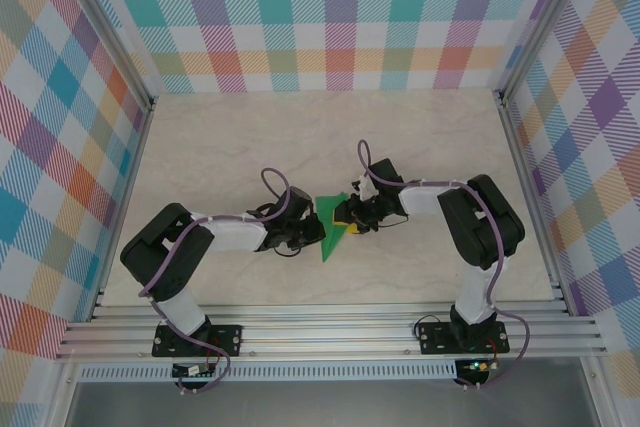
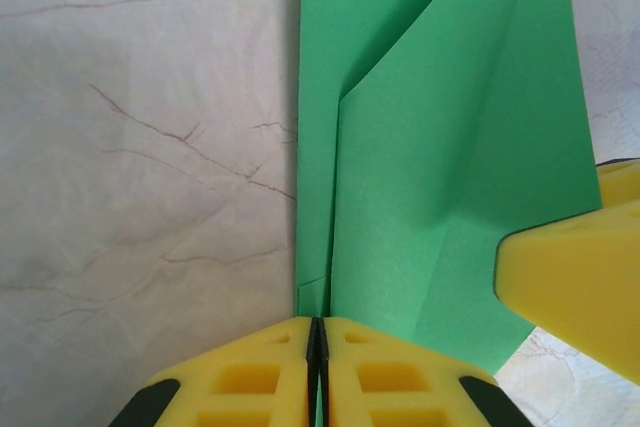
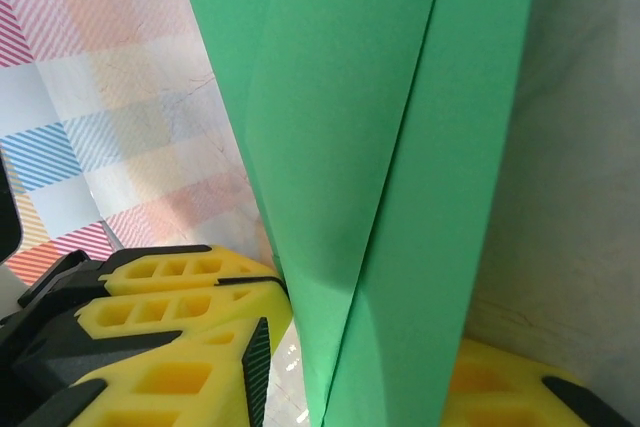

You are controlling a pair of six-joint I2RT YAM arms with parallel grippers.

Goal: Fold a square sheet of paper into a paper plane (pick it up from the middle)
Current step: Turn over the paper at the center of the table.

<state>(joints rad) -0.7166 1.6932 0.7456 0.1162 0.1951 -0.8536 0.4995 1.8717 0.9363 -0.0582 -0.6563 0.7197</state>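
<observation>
The bright green paper (image 1: 329,231), folded into a slim pointed shape with creases, is held off the table between the two grippers. My left gripper (image 1: 303,234) comes in from the left. In the left wrist view its yellow fingers (image 2: 250,377) are pressed together on the paper's (image 2: 440,147) lower edge, with green showing in the slit of the left gripper (image 2: 318,332). My right gripper (image 1: 351,219) straddles the paper from the right. In the right wrist view the paper (image 3: 400,147) runs down between the spread fingers (image 3: 170,382) of the right gripper (image 3: 365,382), with a gap beside the left pad.
The pale marbled tabletop (image 1: 300,137) is walled by checked panels (image 1: 330,17) at the back and both sides, with metal rails (image 1: 330,332) along the near edge. A yellow finger of the right gripper (image 2: 575,292) overlaps the paper in the left wrist view.
</observation>
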